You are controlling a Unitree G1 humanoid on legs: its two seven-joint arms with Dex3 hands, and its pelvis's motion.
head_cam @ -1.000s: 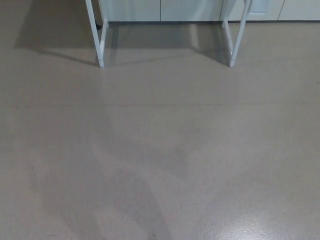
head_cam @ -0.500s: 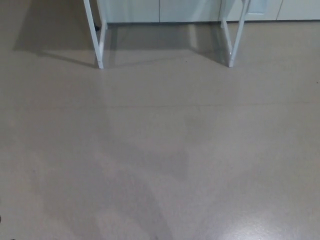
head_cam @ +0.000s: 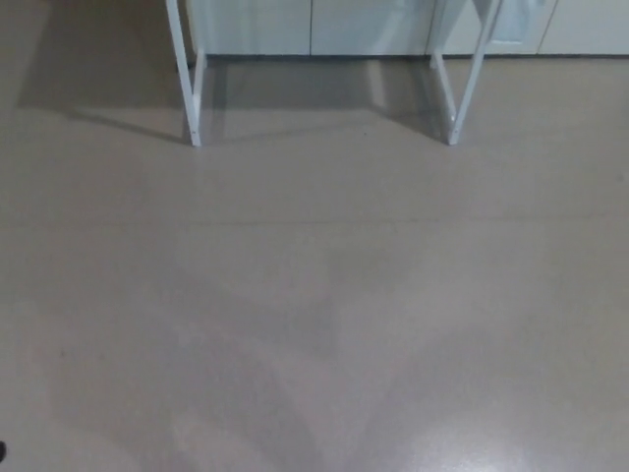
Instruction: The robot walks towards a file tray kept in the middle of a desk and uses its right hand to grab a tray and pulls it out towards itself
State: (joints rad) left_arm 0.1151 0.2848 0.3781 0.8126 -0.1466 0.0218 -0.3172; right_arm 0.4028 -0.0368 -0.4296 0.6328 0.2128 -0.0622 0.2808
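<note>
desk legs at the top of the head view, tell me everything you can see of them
Only the lower part of the desk frame shows: a white left leg and a white right leg, each a pair of thin painted bars, probably metal, joined near the grey floor they stand on. The right pair slants. Shadows fall behind them; the desktop is out of view.

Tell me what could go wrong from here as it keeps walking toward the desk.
The file tray and desktop are out of frame; only the white desk legs and show, so alignment with the tray cannot be checked yet. Drifting sideways might bring a foot into one of those legs. Neither hand is in view, so the right hand's readiness is unknown. The glossy floor might be slippery.
</note>
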